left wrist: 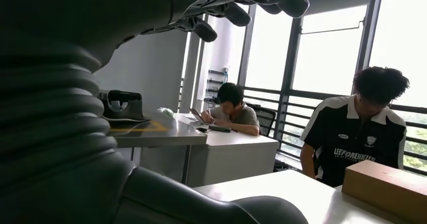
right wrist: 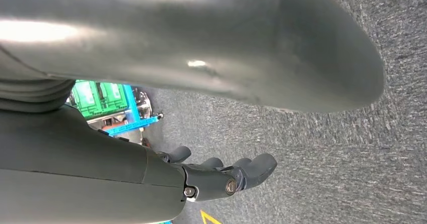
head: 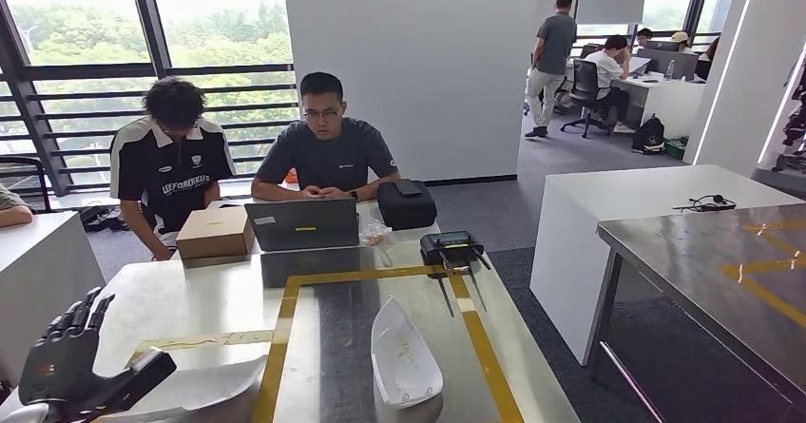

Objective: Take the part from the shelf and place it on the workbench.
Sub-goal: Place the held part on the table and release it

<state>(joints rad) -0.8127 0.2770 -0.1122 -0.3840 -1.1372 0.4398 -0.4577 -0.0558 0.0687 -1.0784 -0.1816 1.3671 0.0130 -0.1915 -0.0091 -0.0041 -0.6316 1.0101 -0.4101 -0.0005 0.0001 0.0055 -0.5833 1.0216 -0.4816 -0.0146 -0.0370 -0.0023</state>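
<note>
The part [head: 404, 355], a white curved shell, lies on the workbench [head: 333, 347] inside the yellow tape frame [head: 285, 318], apart from both hands, so by my reading the placing is done and little is left but drawing the arms away. Left of the part, the left hand [head: 67, 361] hovers over the bench's near corner, fingers spread and holding nothing. The right hand [right wrist: 221, 176] hangs over grey carpet, fingers loosely apart, empty.
</note>
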